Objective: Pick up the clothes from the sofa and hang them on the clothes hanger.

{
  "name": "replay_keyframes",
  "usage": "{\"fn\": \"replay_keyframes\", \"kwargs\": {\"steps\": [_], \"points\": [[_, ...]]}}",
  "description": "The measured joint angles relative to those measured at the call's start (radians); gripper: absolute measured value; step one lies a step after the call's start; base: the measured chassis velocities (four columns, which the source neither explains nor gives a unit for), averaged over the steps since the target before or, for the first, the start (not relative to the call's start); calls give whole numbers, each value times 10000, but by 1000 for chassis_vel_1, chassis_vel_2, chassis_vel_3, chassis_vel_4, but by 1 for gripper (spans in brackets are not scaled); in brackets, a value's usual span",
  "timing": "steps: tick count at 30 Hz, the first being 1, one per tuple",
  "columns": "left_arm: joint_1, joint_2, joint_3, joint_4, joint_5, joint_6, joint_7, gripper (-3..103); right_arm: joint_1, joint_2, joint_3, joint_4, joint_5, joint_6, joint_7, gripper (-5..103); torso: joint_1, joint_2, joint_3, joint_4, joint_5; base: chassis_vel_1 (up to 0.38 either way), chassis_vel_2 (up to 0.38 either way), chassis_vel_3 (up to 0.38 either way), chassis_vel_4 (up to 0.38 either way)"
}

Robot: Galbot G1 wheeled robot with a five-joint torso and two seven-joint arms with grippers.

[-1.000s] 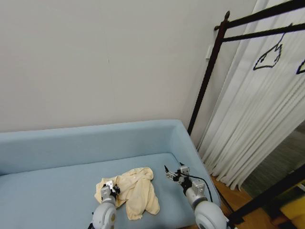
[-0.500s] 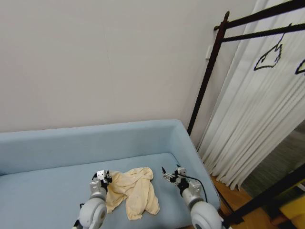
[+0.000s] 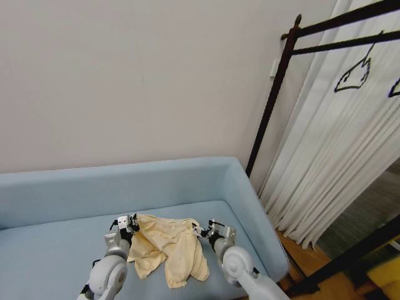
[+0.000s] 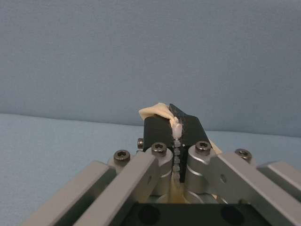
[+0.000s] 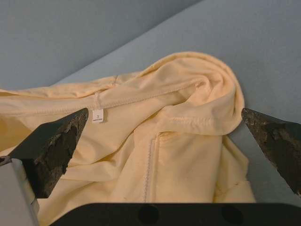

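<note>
You're early in the job. Your left gripper (image 3: 127, 221) is clamped on the yellow top (image 3: 170, 247) at its 10 o'clock edge, and your right gripper (image 3: 201, 229) gapes wide at its 2 o'clock. The top lies on the sofa (image 3: 62, 187). Lifting it to the hanger (image 3: 352, 76), up at 1 o'clock, remains.

You have one pale yellow garment (image 3: 167, 247) to deal with, crumpled in a loose heap on the seat of the light blue sofa (image 3: 75, 187), toward its right end and just short of the armrest. The cloth is soft and folded over itself. From the right wrist you can make out stitched seams, a small white label and a rounded, hood-like fold. Its upper left edge is pinched between the closed fingers of the left gripper (image 4: 176, 126). Right of the sofa stands the dark clothes rack (image 3: 270, 109), upright by the wall, with a black hanger (image 3: 352, 76) hooked on its upper rail.
</note>
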Motion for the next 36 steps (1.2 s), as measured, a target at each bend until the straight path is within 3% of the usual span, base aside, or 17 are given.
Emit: {"fn": "replay_keyframes", "kwargs": {"steps": [6, 9, 13, 15, 17, 26, 36], "points": [[-74, -6, 7, 66, -19, -146, 120, 1, 807, 1004, -487, -1496, 454, -258, 1129, 101, 0, 0, -1, 0, 3, 0, 0, 0, 0], [-105, -5, 46, 15, -27, -148, 121, 1, 1153, 1644, -545, -2389, -5, -208, 1332, 94, 0, -1, 0, 1, 2, 0, 0, 0, 0], [-101, -39, 62, -10, -26, -143, 115, 1, 1447, 1985, -548, -3015, -431, -181, 1336, 83, 0, 0, 0, 0, 1, 0, 0, 0, 0], [-66, -53, 61, -28, -23, -138, 105, 1, 1595, 2090, -535, -3235, -525, -179, 1442, 73, 0, 0, -1, 0, 1, 0, 0, 0, 0], [-52, -57, 59, -41, -22, -135, 100, 1, 1637, 2120, -528, -3322, -542, -178, 1539, 71, 0, 0, 0, 0, 1, 0, 0, 0, 0], [-56, -81, 60, 11, -5, -108, 58, 1, 1516, 1961, -775, -2937, -496, -246, 2449, 70, 0, 0, -1, 0, 3, 0, 0, 0, 0], [-105, -89, 140, 87, 23, -74, 38, 1, 1509, 1927, -936, -2699, -311, -141, 2726, 66, 0, 0, -1, 0, 2, 0, 0, 0, 0]]}}
